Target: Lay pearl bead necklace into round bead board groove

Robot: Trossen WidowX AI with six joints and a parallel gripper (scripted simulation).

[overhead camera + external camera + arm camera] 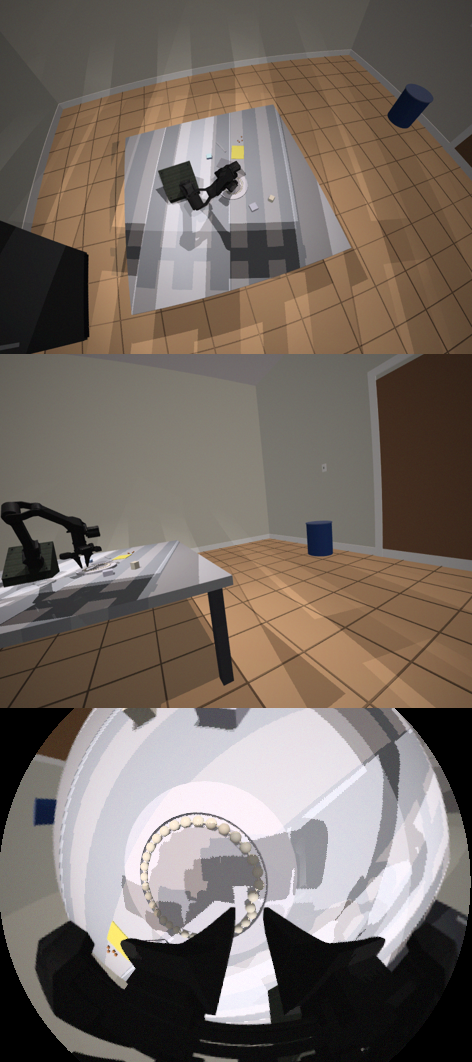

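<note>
The pearl bead necklace (pixel 198 821) (pixel 241 186) lies as a loop on the round pale bead board (pixel 175 800) (pixel 243 193). In the wrist view much of the loop follows the dark line of the groove. Near the fingertips several beads sit inward of that line, and part of the strand is hidden behind a finger. My gripper (pixel 250 912) (pixel 84 567) is partly open, pointing down low over the board's arm-side part. Beads show between the fingertips in the wrist view, with gaps on both sides; no grip on them is visible. The top view hides the fingertips.
A white block (pixel 253 206) (pixel 108 572) (pixel 220 717) and a beige cube (pixel 271 198) (pixel 134 564) (pixel 141 715) stand beyond the board. A yellow square (pixel 237 152) (pixel 118 939), small orange pieces (pixel 239 139), a thin rod (pixel 221 147) and a light blue block (pixel 208 156) lie on the other side.
</note>
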